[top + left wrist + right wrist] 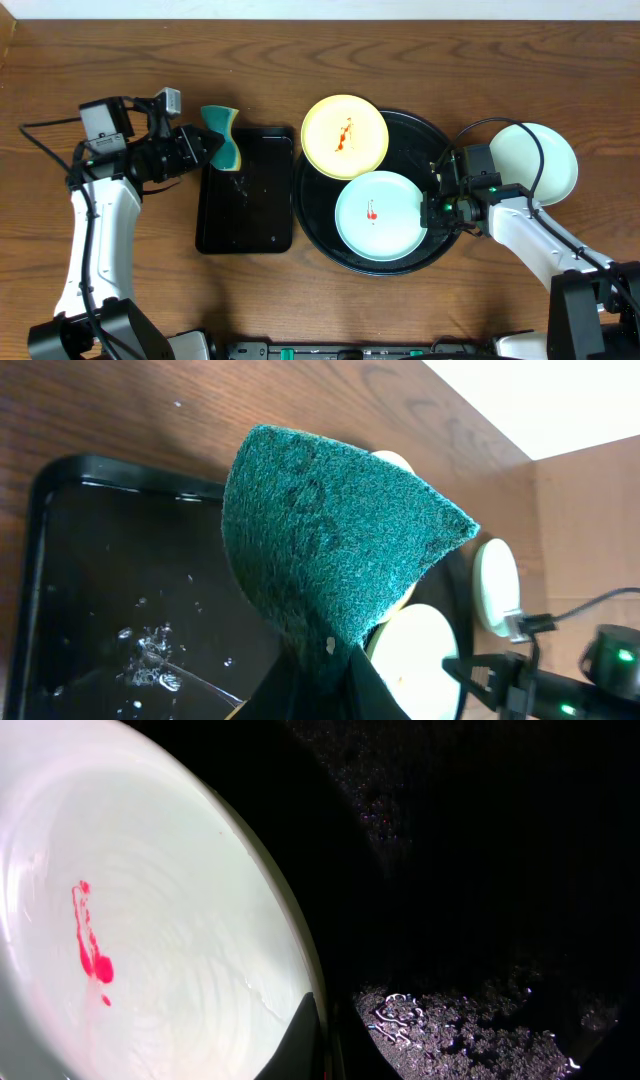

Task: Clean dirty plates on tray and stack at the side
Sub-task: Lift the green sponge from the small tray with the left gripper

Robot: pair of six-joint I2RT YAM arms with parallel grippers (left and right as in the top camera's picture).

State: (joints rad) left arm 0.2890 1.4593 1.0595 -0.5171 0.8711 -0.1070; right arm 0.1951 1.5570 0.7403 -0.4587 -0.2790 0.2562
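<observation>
Near left edge, pinches sponge (222, 135) in left gripper (211, 148). Toward right edge, holds right gripper (431, 205) at blue plate (378, 215) rim; cannot tell grip.

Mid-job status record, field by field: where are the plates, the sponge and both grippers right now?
sponge: green, clamped in left gripper, over wet rectangular tray
yellow plate: red smear, overlapping round tray rim
blue plate: red smear, inside round tray
third plate: pale, on table right of round tray, no smear seen
right gripper: at blue plate's rim, grip unclear
</observation>
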